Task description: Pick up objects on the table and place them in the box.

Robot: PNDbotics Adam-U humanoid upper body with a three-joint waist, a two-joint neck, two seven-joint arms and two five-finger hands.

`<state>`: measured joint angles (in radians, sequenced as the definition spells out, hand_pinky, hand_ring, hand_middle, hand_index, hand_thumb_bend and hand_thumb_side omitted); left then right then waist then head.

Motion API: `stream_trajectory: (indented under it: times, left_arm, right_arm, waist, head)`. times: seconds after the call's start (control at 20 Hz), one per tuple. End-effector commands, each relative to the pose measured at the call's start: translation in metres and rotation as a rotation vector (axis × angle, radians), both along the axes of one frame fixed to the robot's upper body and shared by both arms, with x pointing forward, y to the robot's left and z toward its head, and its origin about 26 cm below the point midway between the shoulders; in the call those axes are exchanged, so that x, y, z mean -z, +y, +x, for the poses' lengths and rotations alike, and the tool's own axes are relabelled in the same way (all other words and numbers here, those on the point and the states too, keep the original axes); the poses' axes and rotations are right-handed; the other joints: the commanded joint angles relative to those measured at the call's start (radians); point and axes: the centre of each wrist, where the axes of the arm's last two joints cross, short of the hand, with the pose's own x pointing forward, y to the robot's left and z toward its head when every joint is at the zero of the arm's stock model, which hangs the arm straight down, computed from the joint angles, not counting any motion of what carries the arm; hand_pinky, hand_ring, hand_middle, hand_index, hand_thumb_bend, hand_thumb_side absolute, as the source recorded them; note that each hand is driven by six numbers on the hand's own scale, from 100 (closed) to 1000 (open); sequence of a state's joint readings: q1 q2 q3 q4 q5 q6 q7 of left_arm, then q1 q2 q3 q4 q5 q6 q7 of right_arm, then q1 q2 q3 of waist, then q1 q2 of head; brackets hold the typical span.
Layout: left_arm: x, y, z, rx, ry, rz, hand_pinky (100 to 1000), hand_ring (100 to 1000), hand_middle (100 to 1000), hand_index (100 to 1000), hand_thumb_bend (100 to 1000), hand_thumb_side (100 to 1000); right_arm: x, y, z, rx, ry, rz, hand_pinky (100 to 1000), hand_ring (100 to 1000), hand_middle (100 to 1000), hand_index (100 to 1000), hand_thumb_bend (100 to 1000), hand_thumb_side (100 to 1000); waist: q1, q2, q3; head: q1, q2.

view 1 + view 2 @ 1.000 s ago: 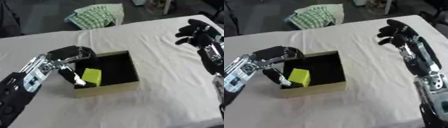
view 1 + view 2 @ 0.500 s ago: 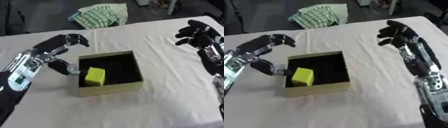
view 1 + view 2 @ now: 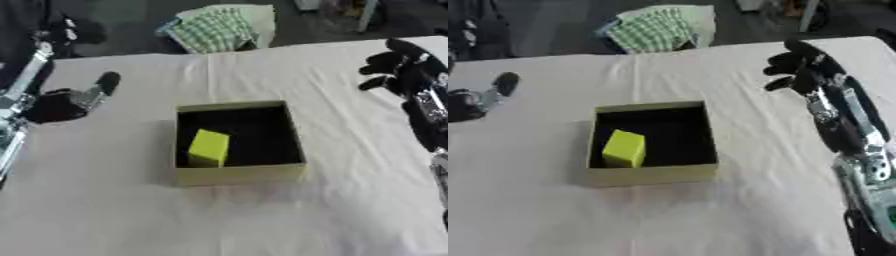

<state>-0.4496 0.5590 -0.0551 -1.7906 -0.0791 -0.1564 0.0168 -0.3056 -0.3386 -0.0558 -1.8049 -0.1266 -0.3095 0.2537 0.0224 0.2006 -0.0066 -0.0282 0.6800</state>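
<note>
Block [image 3: 209, 147] and box [image 3: 238, 176] first: your yellow-green block sits inside the open cardboard box, against its left wall, resting on the dark floor and tilted a little. The box stands near the middle of the table [image 3: 131, 215], which is covered in a pale cloth, wrinkled to the right of the box and in front of it.

Your left hand [image 3: 61, 104] is at the left edge of the left eye view, well apart from the box and level with its far wall or a little beyond. One finger sticks up and out toward the box, bent near the tip; the rest of the hand is a dark blur, so you probably have it relaxed rather than curled, and nothing shows in it.

Your right hand [image 3: 800, 67] is held up over the far right part of the table, also well clear of the box. Its fingers are spread and only slightly bent, holding nothing (the right eye view shows the forearm running down to the lower right corner).

Beyond the table's far edge, a green-and-white checked cloth [image 3: 220, 28] lies bunched on something darker, apart from both hands.
</note>
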Motion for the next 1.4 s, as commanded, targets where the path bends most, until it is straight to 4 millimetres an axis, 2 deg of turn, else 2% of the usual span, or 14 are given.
stream_trajectory:
  times: [0.05,0.3,0.4,0.45,0.65,1.4]
  left_arm:
    - [-0.006,0.006,-0.014,-0.031,-0.012,-0.14,865,766,780,763,326,640]
    - [0.018,0.006,-0.018,-0.075,0.056,-0.244,875,771,787,761,301,683]
    - [0.024,0.005,-0.018,-0.078,0.069,-0.26,878,773,790,762,298,696]
    - [0.026,0.004,-0.018,-0.079,0.074,-0.268,879,773,790,761,294,701]
    - [0.035,0.002,-0.018,-0.079,0.096,-0.291,881,769,787,760,287,720]
    - [0.051,-0.001,-0.02,-0.082,0.133,-0.332,885,768,788,757,286,747]
  right_arm:
    - [-0.007,-0.005,-0.002,0.026,-0.023,-0.009,643,752,733,923,100,728]
    - [-0.004,-0.007,-0.003,0.05,-0.018,0.003,642,753,733,924,100,733]
    - [-0.003,-0.006,-0.003,0.058,-0.013,0.011,641,753,734,927,100,705]
    - [-0.002,-0.006,-0.003,0.06,-0.011,0.013,641,753,735,928,100,736]
    - [-0.002,-0.005,-0.003,0.065,-0.01,0.018,640,753,732,929,100,729]
    - [0.0,-0.002,-0.002,0.065,0.0,0.018,637,750,726,927,100,735]
  waist:
    - [-0.003,-0.008,0.009]
    - [-0.006,0.004,0.024]
    - [-0.008,0.01,0.027]
    - [-0.008,0.012,0.029]
    - [-0.006,0.02,0.031]
    - [-0.002,0.03,0.025]
  head:
    - [0.003,0.016]
    - [0.003,0.032]
    - [-0.001,0.039]
    - [-0.002,0.044]
    - [-0.007,0.055]
    - [-0.005,0.072]
